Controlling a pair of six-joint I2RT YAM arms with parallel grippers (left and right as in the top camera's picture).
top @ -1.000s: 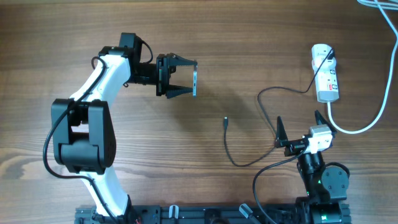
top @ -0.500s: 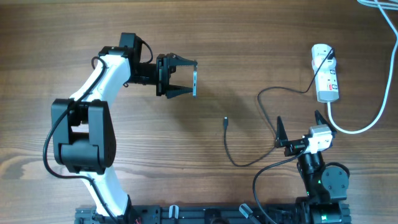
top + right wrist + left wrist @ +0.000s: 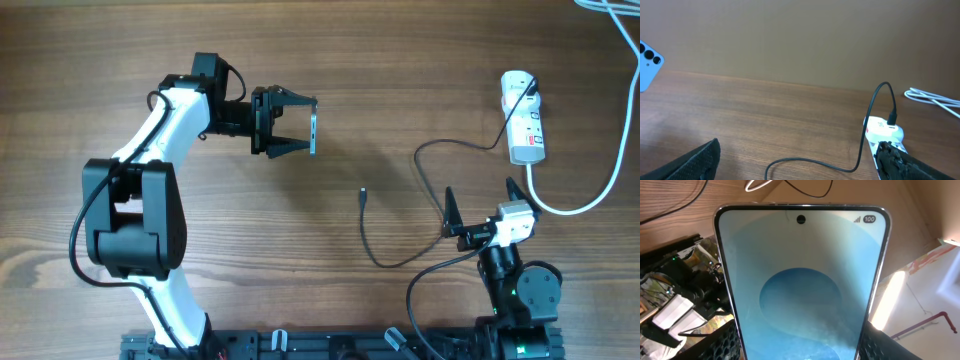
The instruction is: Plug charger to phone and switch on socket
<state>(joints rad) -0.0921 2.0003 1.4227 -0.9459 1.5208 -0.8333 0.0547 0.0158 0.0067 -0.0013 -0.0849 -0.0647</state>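
Observation:
My left gripper (image 3: 308, 126) is shut on the phone (image 3: 314, 134) and holds it on edge above the table at the upper middle. In the left wrist view the phone's cyan screen (image 3: 801, 280) fills the frame between my fingers (image 3: 801, 347). The charger's thin black cable (image 3: 432, 178) runs from its plug in the socket (image 3: 524, 131) at the far right, loops down, and ends at the connector tip (image 3: 363, 197) lying free on the table. My right gripper (image 3: 480, 196) is open and empty, just below the socket. The right wrist view shows the socket (image 3: 883, 131), the cable (image 3: 867, 131) and a corner of the phone (image 3: 647, 64).
The socket's thick white cord (image 3: 600, 195) curves off along the right edge and also shows in the right wrist view (image 3: 935, 98). The wooden table (image 3: 400, 60) carries nothing else. The arm bases stand along the front edge.

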